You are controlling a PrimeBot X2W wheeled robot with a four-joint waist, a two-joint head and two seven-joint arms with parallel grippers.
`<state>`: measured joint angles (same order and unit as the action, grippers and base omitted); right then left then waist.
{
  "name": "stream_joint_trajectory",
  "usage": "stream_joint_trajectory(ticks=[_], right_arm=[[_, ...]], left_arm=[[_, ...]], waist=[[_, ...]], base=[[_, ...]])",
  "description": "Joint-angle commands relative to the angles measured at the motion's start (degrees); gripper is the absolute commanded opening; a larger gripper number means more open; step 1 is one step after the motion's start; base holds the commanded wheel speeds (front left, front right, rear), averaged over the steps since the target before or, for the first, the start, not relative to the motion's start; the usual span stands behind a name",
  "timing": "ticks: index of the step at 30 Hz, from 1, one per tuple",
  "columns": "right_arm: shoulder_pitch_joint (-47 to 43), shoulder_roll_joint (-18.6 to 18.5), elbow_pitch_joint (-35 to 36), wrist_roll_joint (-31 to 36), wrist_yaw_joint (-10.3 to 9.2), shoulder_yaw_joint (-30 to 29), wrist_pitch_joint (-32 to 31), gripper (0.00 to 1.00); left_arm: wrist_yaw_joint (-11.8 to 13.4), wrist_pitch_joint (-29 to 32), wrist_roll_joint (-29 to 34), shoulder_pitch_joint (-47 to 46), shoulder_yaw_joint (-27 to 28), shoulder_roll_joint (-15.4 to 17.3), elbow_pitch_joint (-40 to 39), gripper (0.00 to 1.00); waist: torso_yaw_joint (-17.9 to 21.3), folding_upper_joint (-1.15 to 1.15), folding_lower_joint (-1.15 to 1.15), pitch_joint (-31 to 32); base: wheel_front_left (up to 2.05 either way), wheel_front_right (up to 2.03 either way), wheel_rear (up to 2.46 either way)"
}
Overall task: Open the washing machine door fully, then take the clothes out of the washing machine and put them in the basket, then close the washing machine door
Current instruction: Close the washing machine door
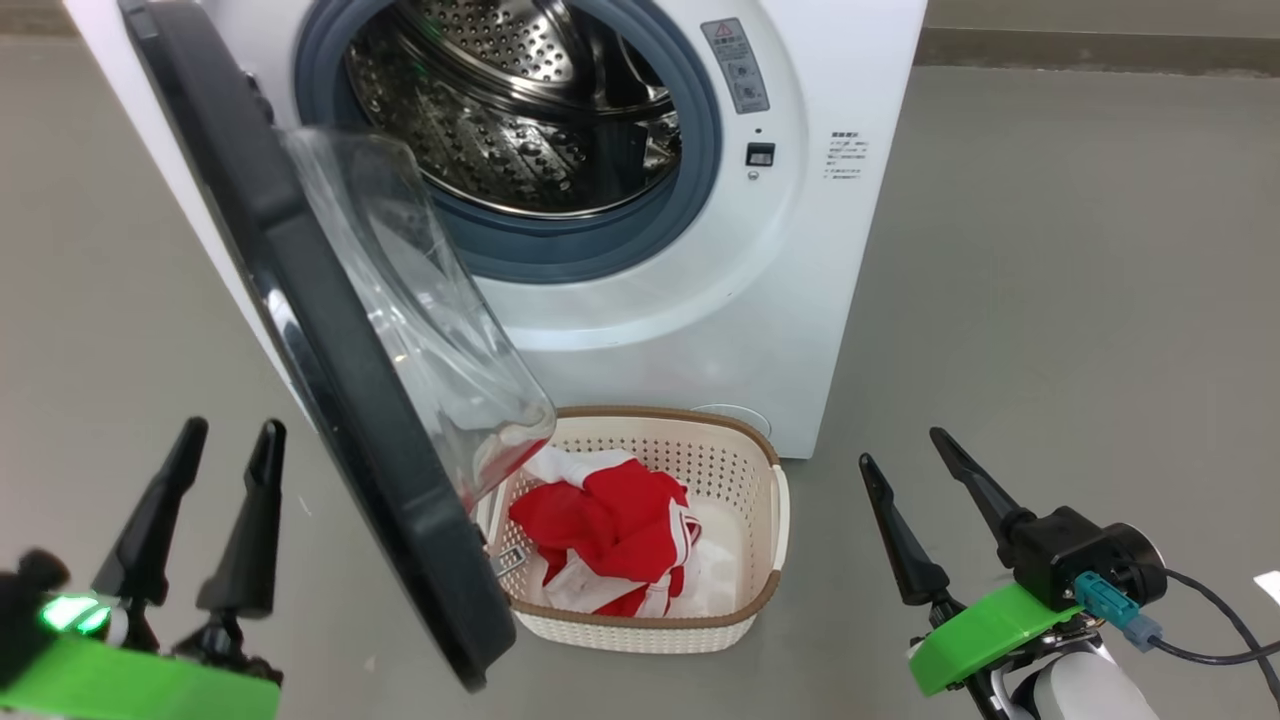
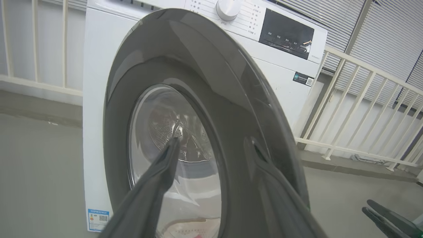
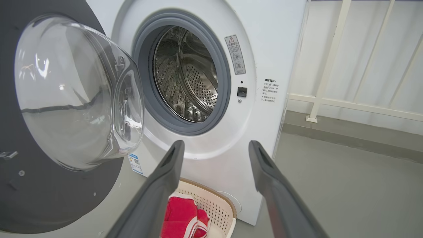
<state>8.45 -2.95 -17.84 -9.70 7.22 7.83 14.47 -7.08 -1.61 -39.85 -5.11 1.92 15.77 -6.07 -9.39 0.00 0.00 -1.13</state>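
While the washing machine door stands wide open and the clothes fill the basket on the floor, left gripper and right gripper hover spread, empty.

Laundry area: washing machine on grey floor (white railing behind).

The left gripper and right gripper each have two long matt-black fingers tapering to points above a bright green plastic bracket; a green light glows on the left, while the right shows a round black housing, a teal plug, a black cable and a white forearm shell.
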Motion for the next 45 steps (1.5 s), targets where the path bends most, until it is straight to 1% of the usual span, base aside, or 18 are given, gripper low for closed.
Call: stream_joint_trajectory(ticks=[1, 4, 8, 17, 22, 26, 37, 45], right_arm=[[0.6, 0.1, 1.6, -0.4, 0.26, 0.8, 0.5, 1.0], [0.6, 0.1, 1.8, -0.4, 0.26, 0.3, 0.5, 1.0], [0.5, 0.1, 2.2, -0.6, 0.26, 0.0, 0.5, 1.0], [0.0, 0.1, 2.6, -1.2, 0.26, -0.6, 0.5, 1.0], [-0.3, 0.1, 2.7, -1.4, 0.26, -1.0, 0.5, 1.0], [-0.4, 0.1, 2.8, -1.6, 0.26, -1.2, 0.5, 1.0], [-0.7, 0.1, 2.9, -1.7, 0.26, -1.3, 0.5, 1.0], [-0.9, 0.1, 2.6, -1.7, 0.26, -1.5, 0.5, 1.0]], left_arm=[[-0.3, -3.8, 3.0, -0.3, 0.9, 2.7, -1.1, 1.0], [-0.3, -8.2, 6.9, 0.9, -0.3, 4.0, 0.2, 1.0], [0.4, -10.5, 11.1, 2.7, -0.9, 4.7, 1.7, 1.0], [1.7, -12.4, 14.2, 6.2, -0.9, 4.1, 2.5, 1.0], [2.2, -12.9, 15.2, 7.7, -0.9, 2.9, 3.2, 1.0], [2.1, -13.2, 15.9, 8.5, -1.1, 2.1, 3.8, 1.0], [2.3, -13.4, 19.1, 8.6, -1.0, 2.1, 4.6, 1.0], [1.8, -13.4, 18.8, 8.2, -0.1, 1.2, 4.9, 1.0]], waist=[[0.5, 0.0, 0.0, 0.0], [1.0, 0.0, 0.0, -0.2], [1.9, 0.0, 0.0, -0.4], [3.1, 0.0, 0.0, -0.2], [3.4, 0.0, 0.0, 0.2], [3.5, 0.0, 0.0, 0.5], [3.5, 0.0, 0.0, 0.5], [3.5, 0.0, 0.0, 0.5]], base=[[0.0, 0.0, 0.0], [0.0, 0.0, 0.0], [0.0, 0.0, 0.0], [0.0, 0.0, 0.0], [0.0, 0.0, 0.0], [0.0, 0.0, 0.0], [0.0, 0.0, 0.0], [0.0, 0.0, 0.0]])
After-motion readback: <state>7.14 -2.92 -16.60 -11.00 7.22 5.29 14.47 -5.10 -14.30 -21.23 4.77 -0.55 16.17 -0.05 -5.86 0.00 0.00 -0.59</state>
